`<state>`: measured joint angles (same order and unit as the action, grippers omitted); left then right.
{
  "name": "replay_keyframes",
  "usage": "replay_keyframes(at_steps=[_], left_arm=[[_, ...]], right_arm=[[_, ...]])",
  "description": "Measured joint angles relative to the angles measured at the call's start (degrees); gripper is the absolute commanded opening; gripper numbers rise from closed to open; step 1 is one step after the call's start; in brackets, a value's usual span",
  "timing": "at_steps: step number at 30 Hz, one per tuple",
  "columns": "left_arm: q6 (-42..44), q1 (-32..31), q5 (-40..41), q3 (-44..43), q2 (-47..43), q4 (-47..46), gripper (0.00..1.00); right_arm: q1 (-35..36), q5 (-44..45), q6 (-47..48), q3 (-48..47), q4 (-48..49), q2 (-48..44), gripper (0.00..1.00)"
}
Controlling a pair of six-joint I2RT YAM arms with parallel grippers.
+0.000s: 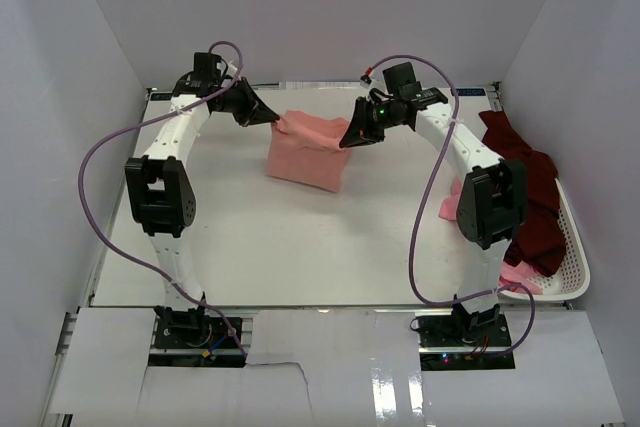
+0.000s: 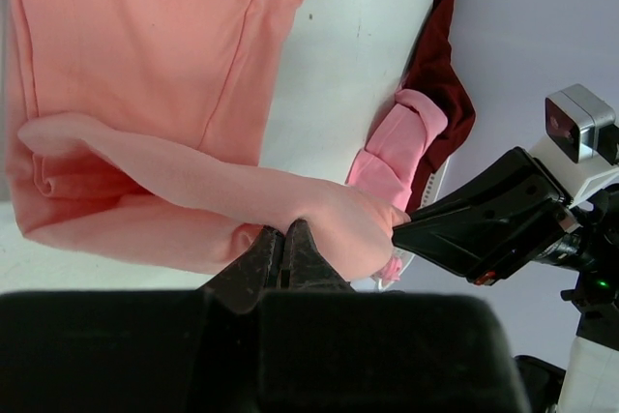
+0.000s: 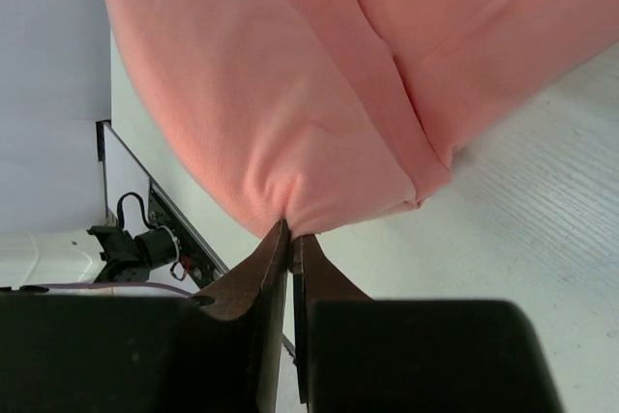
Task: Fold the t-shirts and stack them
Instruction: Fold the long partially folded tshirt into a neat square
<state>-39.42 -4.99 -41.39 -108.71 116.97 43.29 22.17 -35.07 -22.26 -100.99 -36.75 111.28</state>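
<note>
At the far edge of the tabletop [image 1: 300,247], the left gripper [image 1: 270,119] and right gripper [image 1: 350,139] each clamp a corner of the salmon-pink t-shirt [image 1: 305,152], holding that edge raised, apparently to fold it over, while the maroon t-shirt [image 1: 525,197] waits in the basket [image 1: 575,247].

White table [image 1: 300,237], salmon-pink t-shirt [image 1: 305,162] resting on it; white basket [image 1: 575,252] at right

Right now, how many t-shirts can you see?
3. A salmon-pink t-shirt is pinched by the left gripper and right gripper. A maroon t-shirt lies heaped on the white basket. A lighter pink t-shirt peeks out beside it. More may be hidden.
</note>
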Motion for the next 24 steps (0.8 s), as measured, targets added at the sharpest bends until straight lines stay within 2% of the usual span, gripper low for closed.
replay_keyframes(at_steps=[15, 24], left_arm=[[-2.0, 0.0, -0.3, -10.3, 10.9, -7.9, 0.00], [-4.2, 0.0, -0.5, -6.5, 13.6, -21.1, 0.00]], right_arm=[[-3.7, -0.2, 0.2, -14.9, -2.1, 12.7, 0.08], [-6.0, -2.0, -0.1, -17.7, 2.4, 19.0, 0.08]])
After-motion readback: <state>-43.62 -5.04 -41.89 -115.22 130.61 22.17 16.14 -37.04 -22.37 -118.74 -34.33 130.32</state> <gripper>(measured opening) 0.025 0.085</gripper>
